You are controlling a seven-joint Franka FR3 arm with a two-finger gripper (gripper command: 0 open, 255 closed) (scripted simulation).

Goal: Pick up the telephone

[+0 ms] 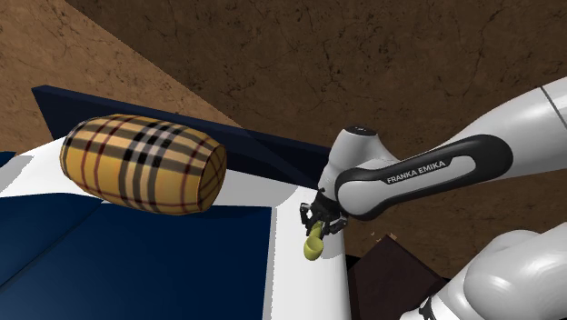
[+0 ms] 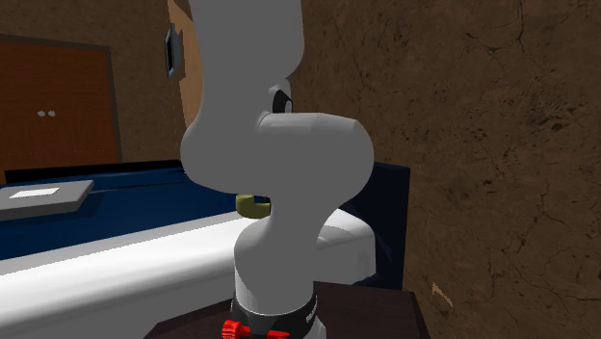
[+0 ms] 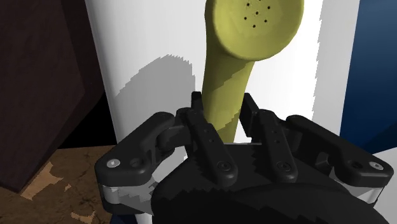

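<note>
The telephone is an olive-yellow handset (image 3: 236, 57) with a round perforated end. My black gripper (image 3: 224, 107) is shut on its handle, with a finger pressed to each side. In the shoulder view the handset (image 1: 313, 244) hangs below the gripper (image 1: 323, 221), just above the white edge of the bed (image 1: 304, 291). The second exterior view shows a small piece of the handset (image 2: 251, 205) beside the white arm, which hides the rest.
A plaid bolster pillow (image 1: 142, 164) lies on the bed at the shoulder view's left, beside a dark blue cover (image 1: 118, 264) and headboard (image 1: 245, 141). A dark brown nightstand (image 1: 391, 268) stands under the arm. A grey tray (image 2: 43, 197) rests on the blue cover.
</note>
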